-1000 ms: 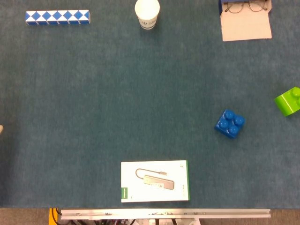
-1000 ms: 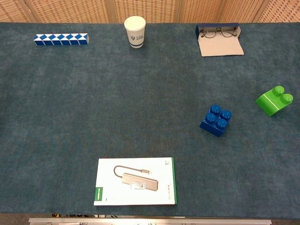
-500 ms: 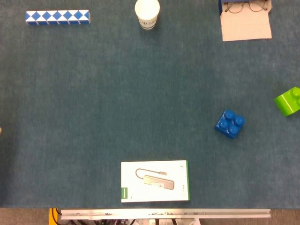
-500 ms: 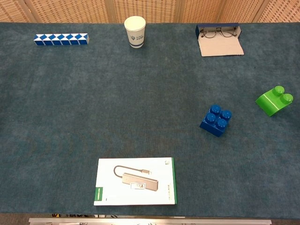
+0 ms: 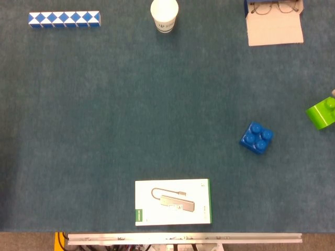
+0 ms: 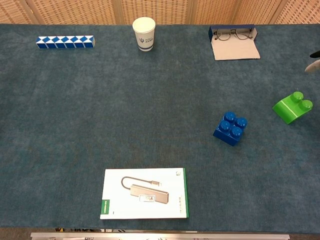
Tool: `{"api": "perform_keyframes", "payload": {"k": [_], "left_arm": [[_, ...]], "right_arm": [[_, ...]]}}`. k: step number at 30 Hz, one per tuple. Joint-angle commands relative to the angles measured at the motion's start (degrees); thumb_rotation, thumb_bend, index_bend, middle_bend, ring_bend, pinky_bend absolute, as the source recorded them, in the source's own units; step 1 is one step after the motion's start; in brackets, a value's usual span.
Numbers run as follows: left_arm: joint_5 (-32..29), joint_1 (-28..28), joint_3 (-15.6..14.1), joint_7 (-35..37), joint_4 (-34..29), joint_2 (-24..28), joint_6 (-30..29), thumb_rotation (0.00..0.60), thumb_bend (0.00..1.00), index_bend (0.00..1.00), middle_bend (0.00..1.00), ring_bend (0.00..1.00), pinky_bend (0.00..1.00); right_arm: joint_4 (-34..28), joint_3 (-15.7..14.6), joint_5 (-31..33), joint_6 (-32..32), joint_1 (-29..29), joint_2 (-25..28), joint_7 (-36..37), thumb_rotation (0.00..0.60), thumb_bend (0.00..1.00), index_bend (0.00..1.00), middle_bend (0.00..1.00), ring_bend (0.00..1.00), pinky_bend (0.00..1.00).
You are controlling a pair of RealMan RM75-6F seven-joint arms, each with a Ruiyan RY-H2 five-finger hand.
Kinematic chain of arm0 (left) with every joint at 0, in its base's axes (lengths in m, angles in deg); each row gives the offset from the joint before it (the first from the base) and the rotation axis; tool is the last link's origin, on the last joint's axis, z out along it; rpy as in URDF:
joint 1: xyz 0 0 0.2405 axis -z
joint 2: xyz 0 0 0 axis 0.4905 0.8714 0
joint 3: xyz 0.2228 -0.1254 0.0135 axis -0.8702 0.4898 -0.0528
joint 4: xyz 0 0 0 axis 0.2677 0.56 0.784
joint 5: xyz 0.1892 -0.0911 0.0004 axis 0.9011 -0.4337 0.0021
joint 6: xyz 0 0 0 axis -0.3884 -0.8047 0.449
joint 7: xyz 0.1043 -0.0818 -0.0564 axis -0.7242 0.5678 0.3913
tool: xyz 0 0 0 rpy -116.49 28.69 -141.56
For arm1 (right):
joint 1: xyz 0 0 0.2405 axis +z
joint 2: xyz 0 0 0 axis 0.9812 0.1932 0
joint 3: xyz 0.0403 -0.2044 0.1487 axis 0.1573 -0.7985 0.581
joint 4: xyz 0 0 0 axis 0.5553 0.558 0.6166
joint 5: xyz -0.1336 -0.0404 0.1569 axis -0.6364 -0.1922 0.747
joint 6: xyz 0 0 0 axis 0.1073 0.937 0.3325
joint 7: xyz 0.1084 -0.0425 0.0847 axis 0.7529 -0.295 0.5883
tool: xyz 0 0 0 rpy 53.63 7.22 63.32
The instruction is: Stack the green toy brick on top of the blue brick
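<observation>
The green toy brick (image 5: 322, 113) (image 6: 292, 107) lies on the blue-green table cloth at the far right edge, tilted, studs pointing up and right. The blue brick (image 5: 256, 138) (image 6: 230, 128) stands apart from it, lower and to the left, studs up. Only the fingertips of my right hand (image 6: 315, 64) (image 5: 333, 93) show at the right border, just beyond the green brick and not touching it. How the fingers stand is cut off by the frame. My left hand appears in neither view.
A white boxed adapter (image 5: 173, 202) lies near the front edge. At the back stand a paper cup (image 5: 164, 14), a blue-and-white block strip (image 5: 64, 19) and an open box with glasses (image 5: 274, 21). A metal rail (image 5: 183, 238) runs along the front.
Right-hand fingertips have come into view at the right edge above the green brick. The sliver of the left hand at the left border of the head view has gone. Both bricks are unmoved.
</observation>
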Motion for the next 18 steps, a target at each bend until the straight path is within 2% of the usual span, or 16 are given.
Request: {"api": "perform_keyframes", "payload": {"k": [1,12,18], "left_arm": [[0.10,-0.07,0.03,0.08,-0.10,0.12,-0.18,0.600,0.08,0.44,0.36,0.26,0.33],[0.30,-0.33,0.15,0.78,-0.59,0.63,-0.67,0.600,0.08,0.44,0.36,0.26,0.33],[0.28,-0.35,0.11,0.82,-0.67,0.69,-0.52,0.600,0.08,0.44,0.36,0.26,0.33]], "right_arm": [[-1.73,0.45,4.02,-3.10,1.98,0.78,-4.51,0.600,0.05,0.18,0.03,0.00,0.11],[2.09,0.79,13.87,-10.55,7.37,-2.85,-12.50,0.600,0.06,0.18,0.03,0.00,0.11],[4.79,0.19,17.77,-12.35,9.38,-5.68,-15.58,0.600,0.06,0.18,0.03,0.00,0.11]]}}
